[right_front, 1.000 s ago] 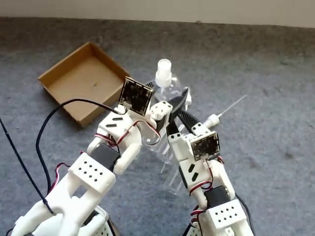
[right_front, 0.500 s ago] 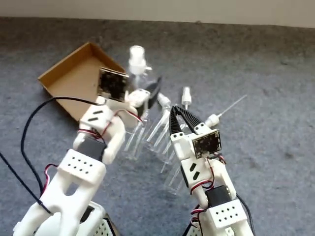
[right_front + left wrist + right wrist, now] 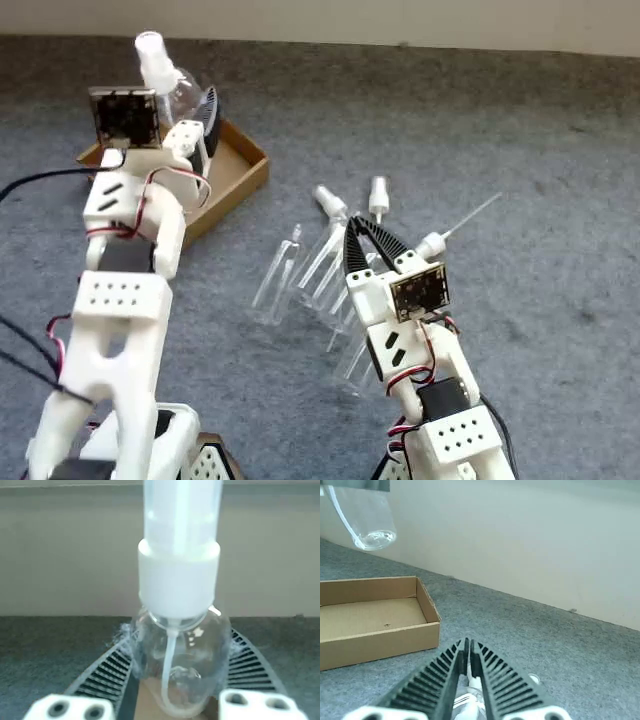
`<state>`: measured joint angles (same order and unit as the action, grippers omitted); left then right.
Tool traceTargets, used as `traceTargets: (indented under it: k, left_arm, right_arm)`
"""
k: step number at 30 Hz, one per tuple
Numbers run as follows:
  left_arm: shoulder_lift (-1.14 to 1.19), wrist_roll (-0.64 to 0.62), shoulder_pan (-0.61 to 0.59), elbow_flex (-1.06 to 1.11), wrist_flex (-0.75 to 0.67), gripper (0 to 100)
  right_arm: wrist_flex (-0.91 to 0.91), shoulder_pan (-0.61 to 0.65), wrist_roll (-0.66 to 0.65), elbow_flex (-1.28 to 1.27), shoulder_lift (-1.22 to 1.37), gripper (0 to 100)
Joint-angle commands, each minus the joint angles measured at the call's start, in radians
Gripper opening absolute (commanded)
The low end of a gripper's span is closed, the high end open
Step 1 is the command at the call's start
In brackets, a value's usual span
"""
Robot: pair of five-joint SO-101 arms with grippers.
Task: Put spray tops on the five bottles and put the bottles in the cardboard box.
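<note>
Grey carpeted bench, pale wall behind. Left gripper [image 3: 195,112] raised high, fingers [image 3: 102,672] clamped round a clear bottle [image 3: 182,88] with white spray top [image 3: 152,50], tilted over the cardboard box [image 3: 238,180]. Right gripper [image 3: 353,228] low, fingers pressed together holding nothing, among loose bottles [image 3: 283,268] and spray tops [image 3: 378,195].

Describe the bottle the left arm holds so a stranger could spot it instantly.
Find the shallow brown cardboard box at the far left of the grey carpet. Above it, the left gripper holds a clear plastic bottle with a white spray top. Unlike the slim clear bottles lying on the carpet, it is round-bodied and lifted.
</note>
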<state>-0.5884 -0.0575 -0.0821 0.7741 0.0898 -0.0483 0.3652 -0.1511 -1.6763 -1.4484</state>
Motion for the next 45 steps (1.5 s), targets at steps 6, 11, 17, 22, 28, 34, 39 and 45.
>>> traceTargets:
  k: [6,11,17,22,28,34,39,45]
  left_arm:
    - [0.341,0.095,-0.025,-0.282,-0.015,8]
    - [0.526,0.095,-0.082,-0.421,-0.015,8]
    - [0.707,0.094,-0.099,-0.542,-0.028,8]
    - [0.834,0.095,-0.099,-0.572,-0.198,8]
    - [0.952,0.095,-0.099,-0.578,-0.307,8]
    - [1.064,0.094,-0.114,-0.702,-0.311,8]
    - [1.156,0.094,-0.117,-0.776,-0.31,8]
    - [1.214,0.092,-0.131,-0.816,-0.29,8]
  right_arm:
    - [0.054,0.01,-0.011,-0.11,-0.013,1.2]
    - [0.059,0.01,-0.011,-0.11,-0.013,1.2]
    - [0.059,0.01,-0.011,-0.11,-0.013,1.2]
    - [0.061,0.01,-0.011,-0.11,-0.013,1.2]
    - [0.061,0.01,-0.011,-0.11,-0.012,1.2]
    - [0.061,0.01,-0.011,-0.11,-0.012,1.2]
    - [0.061,0.01,-0.011,-0.11,-0.012,1.2]
    - [0.061,0.01,-0.011,-0.11,-0.01,1.2]
